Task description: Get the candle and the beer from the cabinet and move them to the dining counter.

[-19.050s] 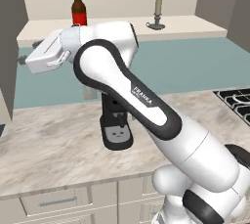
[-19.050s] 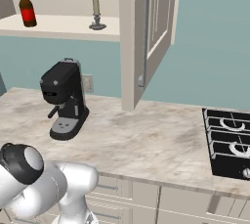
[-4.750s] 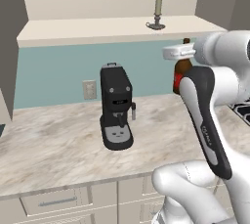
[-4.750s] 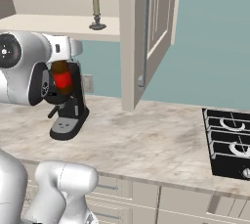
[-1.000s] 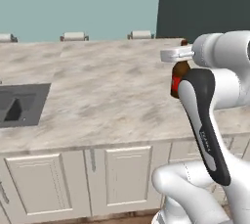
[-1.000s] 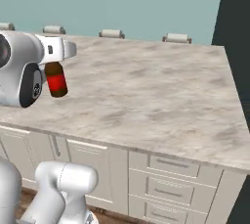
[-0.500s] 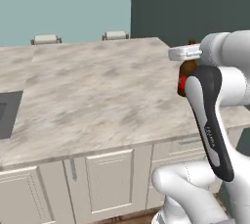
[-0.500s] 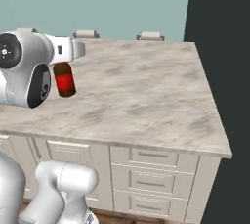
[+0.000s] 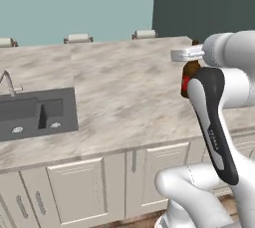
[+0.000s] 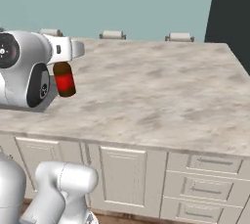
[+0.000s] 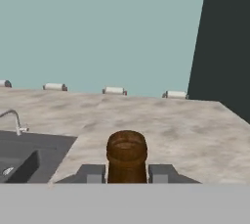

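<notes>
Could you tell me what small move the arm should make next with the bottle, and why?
Probably move it straight forward. The hand grips the beer by its neck, upright, short of the dining counter, and the marbled top ahead looks bare, with the sink off to one side.

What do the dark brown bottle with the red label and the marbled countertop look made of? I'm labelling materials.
Dark brown bottle: probably glass, with a smooth, dark body; red label looks like paper. Marbled countertop: likely polished stone, beige-grey with cloudy veining.
</notes>
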